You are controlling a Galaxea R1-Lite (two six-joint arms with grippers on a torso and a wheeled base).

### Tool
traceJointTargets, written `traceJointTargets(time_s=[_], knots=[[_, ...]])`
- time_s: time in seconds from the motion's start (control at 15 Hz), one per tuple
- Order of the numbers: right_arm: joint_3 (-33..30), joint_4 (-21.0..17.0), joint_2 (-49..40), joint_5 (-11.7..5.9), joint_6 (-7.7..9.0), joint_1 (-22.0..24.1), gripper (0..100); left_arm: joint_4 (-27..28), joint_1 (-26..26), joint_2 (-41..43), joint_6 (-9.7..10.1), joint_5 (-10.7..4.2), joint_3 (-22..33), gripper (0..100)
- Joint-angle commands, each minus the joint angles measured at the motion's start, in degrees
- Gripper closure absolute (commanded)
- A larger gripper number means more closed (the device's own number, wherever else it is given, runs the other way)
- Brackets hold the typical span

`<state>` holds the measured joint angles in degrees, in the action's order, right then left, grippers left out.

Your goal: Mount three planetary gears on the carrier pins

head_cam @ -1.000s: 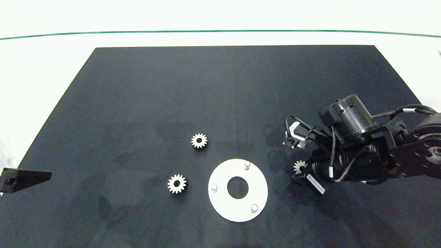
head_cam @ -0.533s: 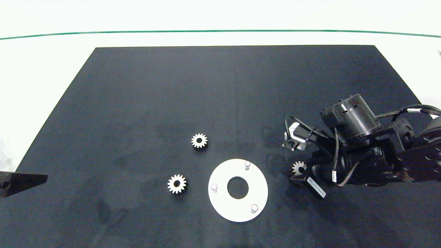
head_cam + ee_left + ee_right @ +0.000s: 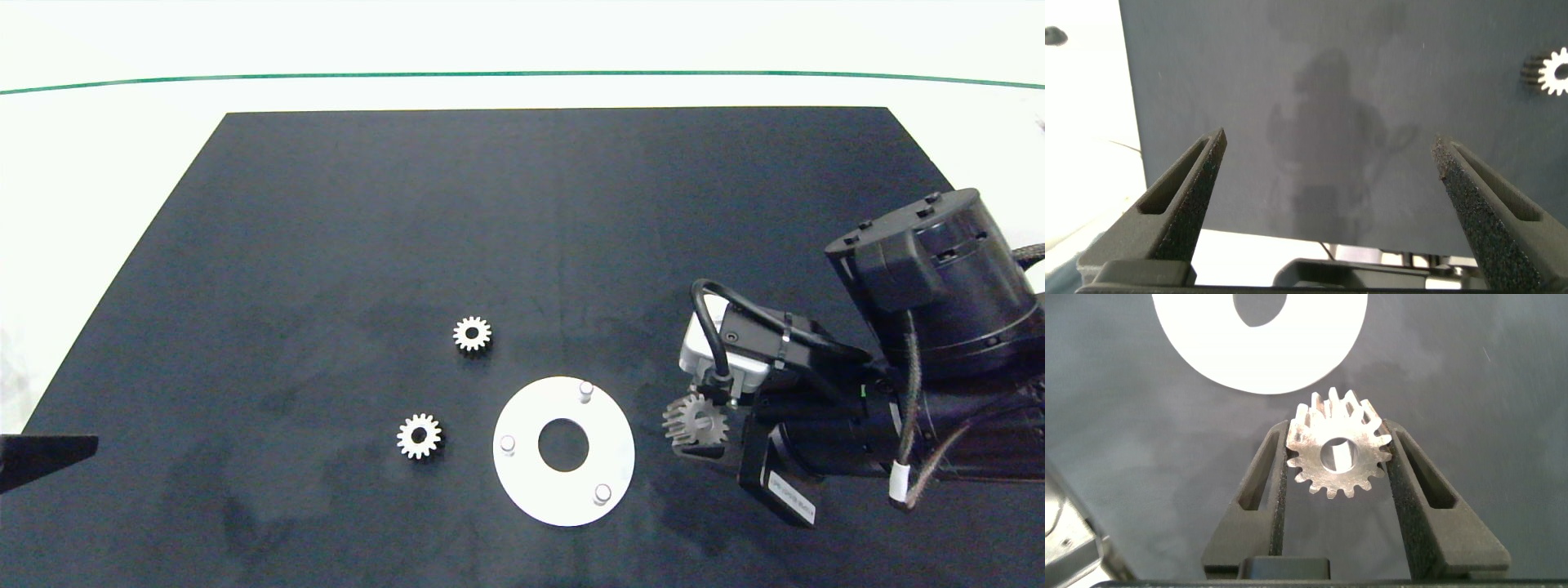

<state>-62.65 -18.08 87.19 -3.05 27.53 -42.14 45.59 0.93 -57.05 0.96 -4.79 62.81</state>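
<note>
A flat white disc (image 3: 531,482) lies on the black mat with three upright carrier pins (image 3: 585,391) (image 3: 507,443) (image 3: 602,492) around its centre hole. Two off-white planetary gears lie flat to its left, one (image 3: 473,333) farther back, one (image 3: 419,436) nearer. My right gripper (image 3: 698,425) is shut on a third gear (image 3: 695,420) (image 3: 1337,453), held off the mat just right of the disc (image 3: 1200,343). Both fingers (image 3: 1280,478) press the gear's teeth. My left gripper (image 3: 1327,163) stands open over bare mat at the far left (image 3: 41,453), with a gear (image 3: 1554,72) at the edge of its view.
The black mat (image 3: 326,204) covers most of the white table (image 3: 98,155). A green line (image 3: 522,73) runs along the table's far side. The right arm's body (image 3: 922,359) fills the mat's right side.
My right gripper has lifted the gear off the mat and carried it slightly left and nearer, toward the disc. The left gripper has drawn back toward the left edge.
</note>
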Motion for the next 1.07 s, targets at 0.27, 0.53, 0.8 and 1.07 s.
traceJointTargets(time_s=[0.27, 0.53, 0.8, 1.07], knots=[[-1.1, 0.0, 2.6, -0.56, 0.69, -6.8, 75, 0.0, 3.1, 9.7, 1.59, -0.04, -3.9, 0], [-4.4, -2.4, 5.4, -0.73, 2.44, -7.5, 75, -0.4, 5.0, 17.1, 3.26, 0.04, -4.0, 0], [-9.9, -8.9, 7.7, -3.10, 3.59, -8.2, 75, -0.3, 5.1, 18.6, 3.70, 0.04, -4.4, 0], [-10.9, -9.1, 10.5, -5.30, 5.96, -9.4, 75, -0.3, 5.1, 19.7, 3.61, -0.04, -5.3, 0]])
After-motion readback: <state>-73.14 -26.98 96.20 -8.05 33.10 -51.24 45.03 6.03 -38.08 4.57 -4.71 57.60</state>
